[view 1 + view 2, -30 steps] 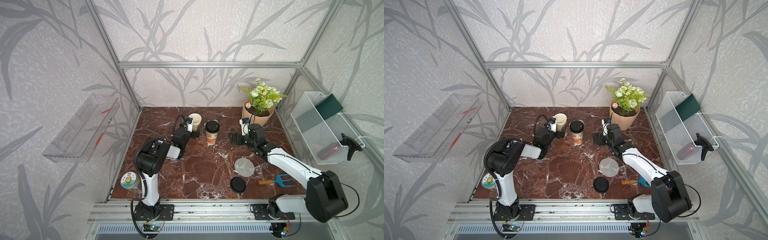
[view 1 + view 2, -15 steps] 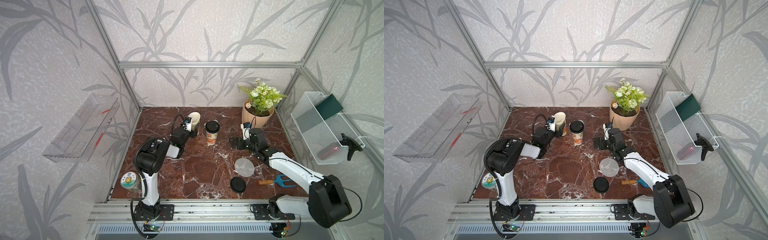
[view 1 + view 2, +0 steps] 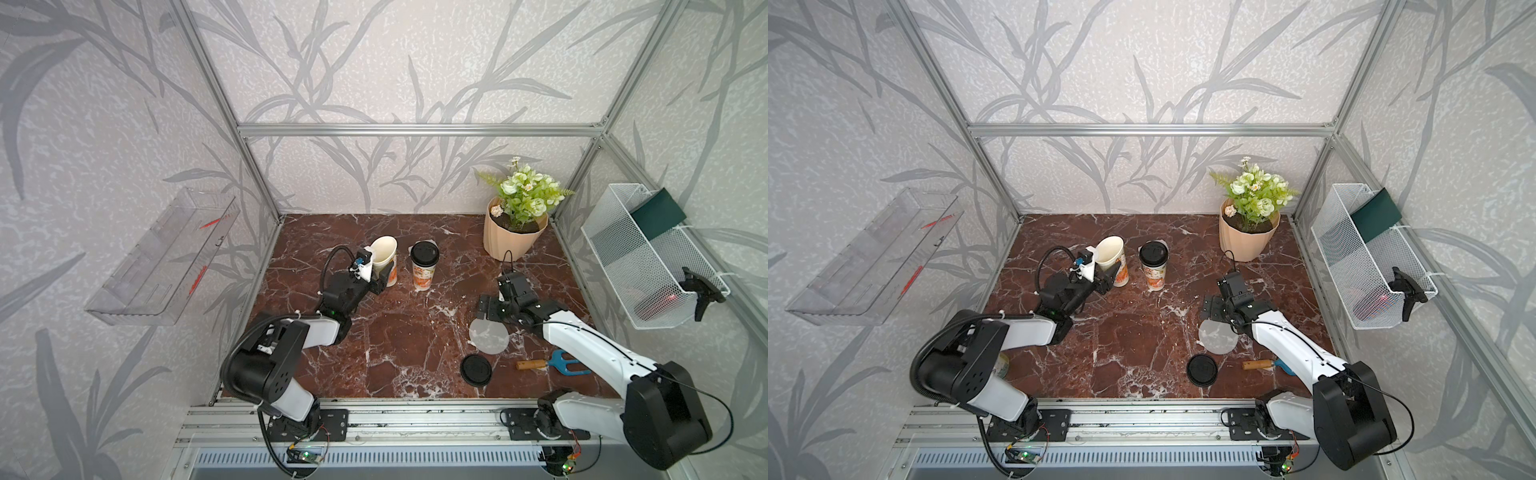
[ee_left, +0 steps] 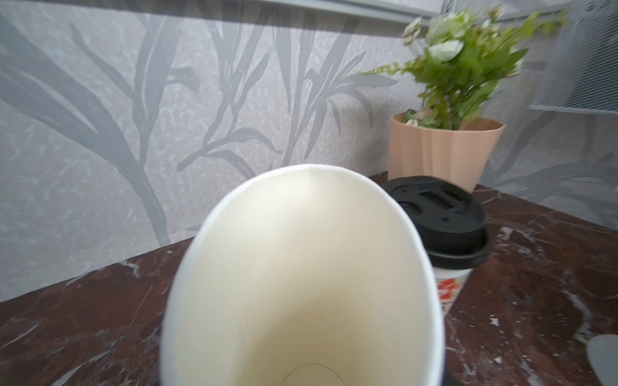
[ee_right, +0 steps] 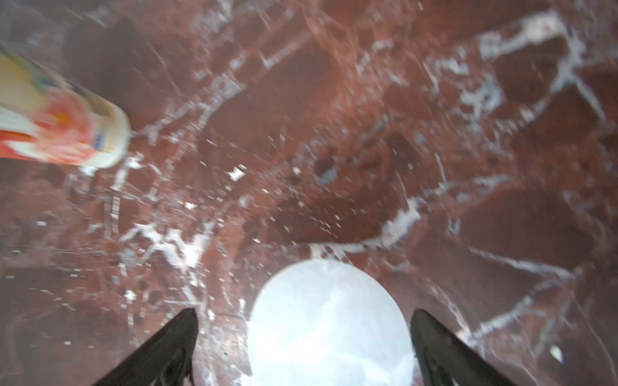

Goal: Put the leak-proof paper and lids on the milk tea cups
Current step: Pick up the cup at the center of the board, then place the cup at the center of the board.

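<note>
An open cream milk tea cup point(image 3: 384, 251) point(image 3: 1111, 251) leans toward my left arm at the back left. My left gripper point(image 3: 380, 275) is shut on its lower side. The cup's empty inside point(image 4: 301, 284) fills the left wrist view and hides the jaws. A second milk tea cup point(image 3: 424, 272) point(image 4: 449, 290) stands beside it under a black lid point(image 3: 424, 252). One pale round leak-proof paper point(image 3: 489, 336) point(image 5: 329, 320) lies flat on the table. My right gripper point(image 5: 303, 311) point(image 3: 492, 313) hovers open over the paper's far edge, a finger on each side.
A loose black lid point(image 3: 476, 370) lies in front of the paper, with a blue garden fork point(image 3: 552, 363) to its right. A peach plant pot point(image 3: 513, 239) stands at the back right. A wire basket point(image 3: 648, 257) hangs on the right wall and a clear shelf point(image 3: 166, 257) on the left.
My right gripper has drawn back from beside the lidded cup to over the paper and opened wider. My left gripper has closed on the open cup, which now leans.
</note>
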Controlling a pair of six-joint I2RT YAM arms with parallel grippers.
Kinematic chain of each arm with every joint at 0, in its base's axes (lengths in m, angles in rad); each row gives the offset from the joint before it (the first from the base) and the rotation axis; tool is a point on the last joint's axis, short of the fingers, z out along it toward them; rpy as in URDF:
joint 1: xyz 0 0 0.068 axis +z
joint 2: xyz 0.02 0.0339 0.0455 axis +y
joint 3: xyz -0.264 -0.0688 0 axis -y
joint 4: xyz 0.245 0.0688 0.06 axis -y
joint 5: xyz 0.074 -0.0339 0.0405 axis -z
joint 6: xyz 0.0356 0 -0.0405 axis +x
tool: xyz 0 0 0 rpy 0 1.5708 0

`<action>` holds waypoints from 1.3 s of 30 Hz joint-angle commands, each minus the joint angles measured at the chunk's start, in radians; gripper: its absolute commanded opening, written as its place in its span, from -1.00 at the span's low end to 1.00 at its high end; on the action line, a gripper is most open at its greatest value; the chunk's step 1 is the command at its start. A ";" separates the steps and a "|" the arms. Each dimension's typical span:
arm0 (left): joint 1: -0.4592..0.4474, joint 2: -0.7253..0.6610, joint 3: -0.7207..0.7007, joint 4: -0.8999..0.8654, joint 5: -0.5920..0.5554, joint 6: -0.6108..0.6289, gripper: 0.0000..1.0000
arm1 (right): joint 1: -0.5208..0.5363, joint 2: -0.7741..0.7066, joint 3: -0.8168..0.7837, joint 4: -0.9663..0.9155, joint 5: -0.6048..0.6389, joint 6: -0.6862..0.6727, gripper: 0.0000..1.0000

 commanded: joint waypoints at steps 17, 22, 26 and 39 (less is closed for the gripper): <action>-0.344 -0.462 -0.233 -0.345 0.027 0.052 0.27 | 0.000 0.243 -0.010 -0.086 -0.049 0.074 0.23; -0.389 -0.386 -0.247 -0.288 -0.006 0.048 0.28 | -0.001 0.227 -0.020 -0.066 -0.045 0.079 -0.22; -0.402 -0.358 -0.265 -0.240 -0.012 0.030 0.29 | 0.000 0.190 -0.014 -0.066 -0.055 0.070 -0.24; -0.409 -0.435 -0.287 -0.385 -0.073 0.037 0.61 | 0.021 0.024 0.043 -0.096 -0.089 0.010 -0.54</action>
